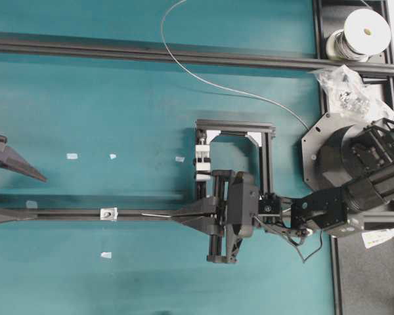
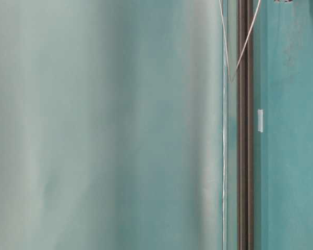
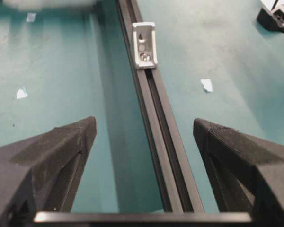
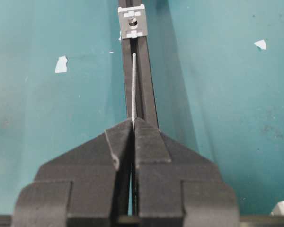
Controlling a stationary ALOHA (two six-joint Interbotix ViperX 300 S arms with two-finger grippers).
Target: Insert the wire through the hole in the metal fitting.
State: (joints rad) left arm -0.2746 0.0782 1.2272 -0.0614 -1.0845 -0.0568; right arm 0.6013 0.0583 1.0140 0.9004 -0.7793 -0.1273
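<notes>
On the dark rail (image 1: 65, 214) sits the metal fitting (image 1: 108, 213), its hole (image 4: 131, 22) small and dim. Just short of it, the wire (image 4: 133, 85) juts from the clamped right gripper (image 4: 133, 124). Spread wide, the left gripper (image 3: 144, 137) straddles the rail, largely cut off overhead.

Bare rail (image 1: 65, 214) between left gripper (image 1: 0, 187) and metal fitting (image 1: 108, 213), unobstructed; fingers spread wide, straddling rail. Short open gap between wire (image 4: 134, 82) tip and fitting face, nothing between. Tape scraps (image 1: 71, 156) flat on mat either side of rail. Black frame (image 1: 235, 147) and white clamp block (image 1: 203, 164) crowding space just behind right gripper (image 1: 177, 214)
</notes>
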